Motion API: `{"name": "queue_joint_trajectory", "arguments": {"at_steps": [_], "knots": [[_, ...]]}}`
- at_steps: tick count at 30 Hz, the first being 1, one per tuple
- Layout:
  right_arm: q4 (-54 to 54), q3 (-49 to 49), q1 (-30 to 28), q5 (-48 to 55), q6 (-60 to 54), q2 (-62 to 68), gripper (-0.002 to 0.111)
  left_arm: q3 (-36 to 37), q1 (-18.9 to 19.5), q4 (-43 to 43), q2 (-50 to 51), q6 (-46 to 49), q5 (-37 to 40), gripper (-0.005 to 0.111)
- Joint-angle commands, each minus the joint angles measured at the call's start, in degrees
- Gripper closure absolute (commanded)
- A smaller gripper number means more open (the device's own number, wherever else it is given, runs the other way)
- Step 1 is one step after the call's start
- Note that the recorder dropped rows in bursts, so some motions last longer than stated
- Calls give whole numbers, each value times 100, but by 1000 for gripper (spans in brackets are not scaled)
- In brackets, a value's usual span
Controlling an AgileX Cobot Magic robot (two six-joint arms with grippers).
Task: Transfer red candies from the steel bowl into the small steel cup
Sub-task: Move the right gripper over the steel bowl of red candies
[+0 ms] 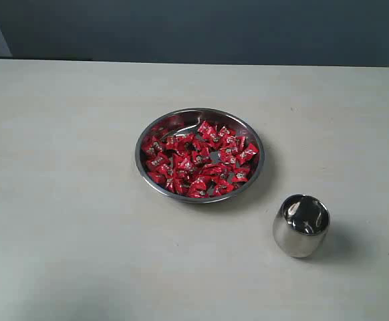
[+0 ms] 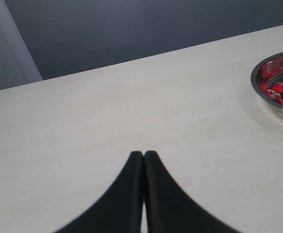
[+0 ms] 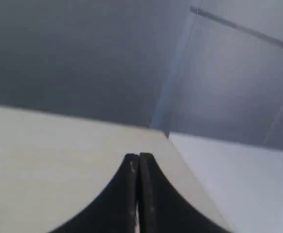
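Exterior view. Q: Where are the shiny red wrapped candies (image 1: 198,159)?
A: All in the wide shallow steel bowl (image 1: 204,111); the small polished steel cup (image 1: 301,226), near it on the bench (image 1: 61,200), shows none. The left hand (image 2: 143,154) and right hand (image 3: 139,156) are closed tight and empty. Transfer not begun.

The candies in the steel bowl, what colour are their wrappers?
Shiny red, each with a tiny dark-and-white mark; the red candies show best in the exterior view.

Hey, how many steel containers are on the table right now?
2. The steel bowl, holding the red candies, sits mid-scene; the small steel cup stands apart, to its right and nearer the camera in the exterior view. None looks hidden.
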Motion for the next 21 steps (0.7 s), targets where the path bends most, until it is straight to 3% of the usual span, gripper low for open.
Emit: {"name": "queue_joint_trajectory", "arguments": {"at_steps": [1, 6, 13, 17, 21], "knots": [[-181, 16, -5, -1650, -38, -26, 109, -6, -2, -11, -25, -31, -39, 106], [63, 16, -5, -2690, 128, -26, 109, -6, -2, -11, -25, -31, -39, 106], [106, 16, -5, -3581, 3868, -26, 109, -6, -2, -11, -25, -31, -39, 106], [28, 16, -5, -3451, 5072, -26, 109, -6, -2, -11, -25, -31, -39, 106], [55, 16, -5, -3324, 5249, -26, 109, -6, -2, -11, -25, -31, -39, 106]]}}
